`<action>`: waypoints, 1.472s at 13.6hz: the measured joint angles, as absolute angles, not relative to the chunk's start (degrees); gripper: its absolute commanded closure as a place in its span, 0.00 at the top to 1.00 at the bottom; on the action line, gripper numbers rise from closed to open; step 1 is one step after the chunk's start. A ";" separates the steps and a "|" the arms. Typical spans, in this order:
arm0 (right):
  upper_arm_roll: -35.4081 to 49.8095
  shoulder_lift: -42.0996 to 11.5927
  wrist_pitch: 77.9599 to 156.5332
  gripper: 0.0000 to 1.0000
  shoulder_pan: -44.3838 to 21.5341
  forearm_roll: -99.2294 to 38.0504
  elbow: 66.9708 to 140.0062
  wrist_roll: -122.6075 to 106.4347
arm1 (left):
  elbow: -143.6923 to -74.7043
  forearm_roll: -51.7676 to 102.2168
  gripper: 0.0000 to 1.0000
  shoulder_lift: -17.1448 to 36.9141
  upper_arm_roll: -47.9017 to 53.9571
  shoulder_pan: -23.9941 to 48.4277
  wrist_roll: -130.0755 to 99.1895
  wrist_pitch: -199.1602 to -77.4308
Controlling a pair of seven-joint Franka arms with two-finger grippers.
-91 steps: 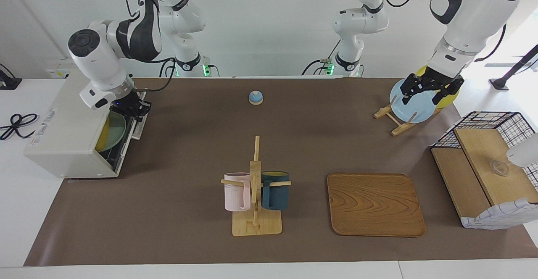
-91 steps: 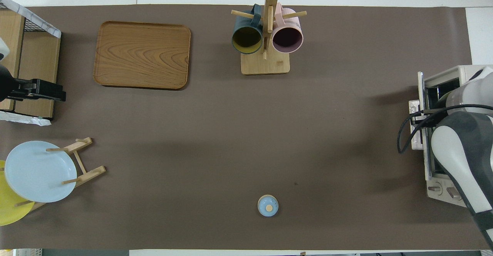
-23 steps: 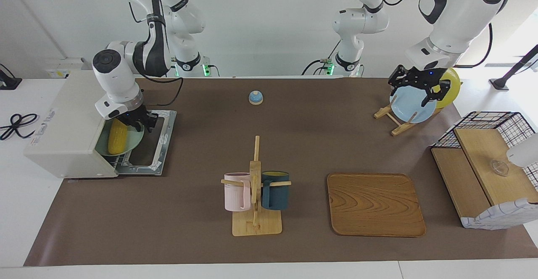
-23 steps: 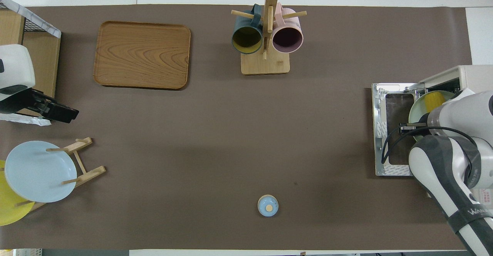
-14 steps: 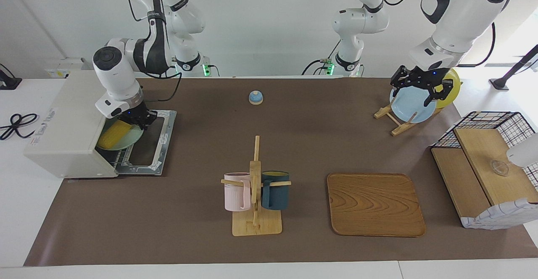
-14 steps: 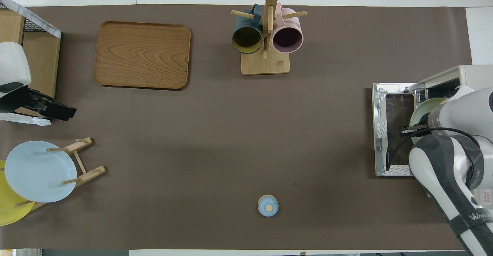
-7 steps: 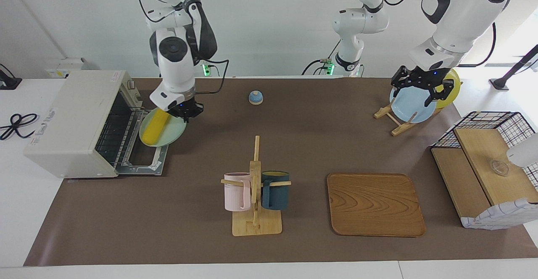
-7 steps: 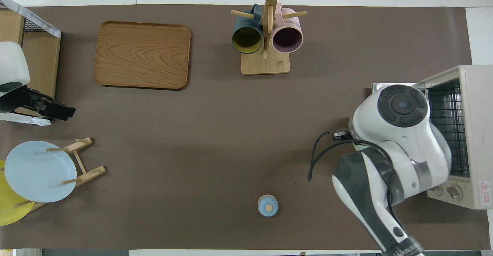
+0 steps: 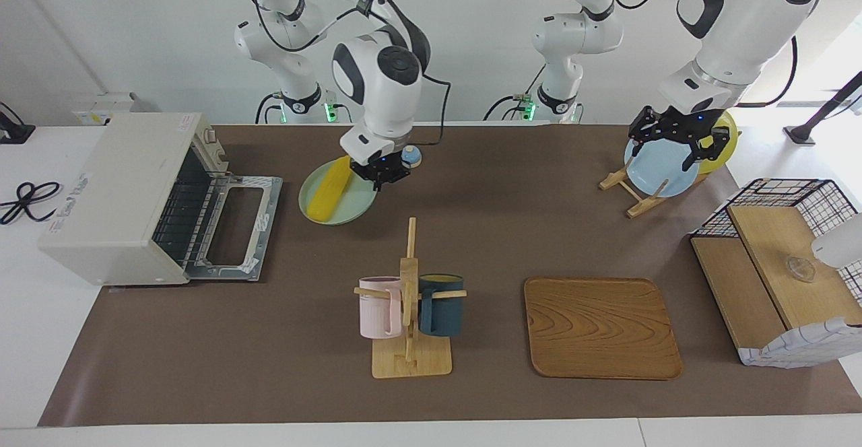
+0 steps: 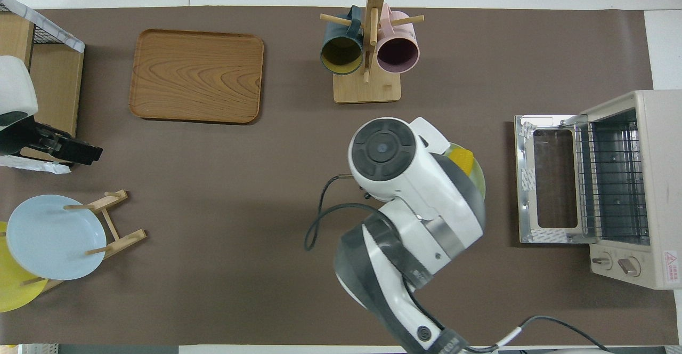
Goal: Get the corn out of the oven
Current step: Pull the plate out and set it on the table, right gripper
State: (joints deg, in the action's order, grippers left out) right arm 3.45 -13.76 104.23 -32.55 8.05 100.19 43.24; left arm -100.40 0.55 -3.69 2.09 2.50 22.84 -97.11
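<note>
The corn (image 9: 330, 190), a yellow cob, lies on a pale green plate (image 9: 350, 206). My right gripper (image 9: 384, 169) is shut on the plate's rim and holds it low over the brown mat, between the oven and the small blue bell (image 9: 412, 156). The cream-white oven (image 9: 118, 191) stands at the right arm's end of the table with its door (image 9: 237, 228) folded down and its rack bare. In the overhead view the right arm hides most of the plate; only the corn's tip (image 10: 462, 160) and the plate's edge (image 10: 481, 183) show. My left gripper (image 9: 677, 143) waits open over the plate rack.
A mug tree (image 9: 409, 299) with a pink and a dark blue mug stands mid-table. A wooden tray (image 9: 601, 328) lies beside it. A plate rack holds a light blue plate (image 9: 663, 167) and a yellow plate (image 9: 727, 143). A wire-and-wood shelf (image 9: 781, 272) stands at the left arm's end.
The oven door came down. My right gripper took the green plate with the corn out of the oven and carried it toward the table's middle. The left arm barely moved.
</note>
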 measured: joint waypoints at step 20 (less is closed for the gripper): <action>2.73 -21.54 109.30 0.25 -34.87 3.04 92.99 47.75 | -104.51 1.35 1.00 -4.80 2.64 2.98 22.13 -99.60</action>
State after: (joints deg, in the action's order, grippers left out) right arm 2.73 -21.54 109.30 -34.87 3.04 92.99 47.75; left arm -104.51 1.35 -4.80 2.64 2.98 22.13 -99.60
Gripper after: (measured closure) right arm 0.714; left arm 0.000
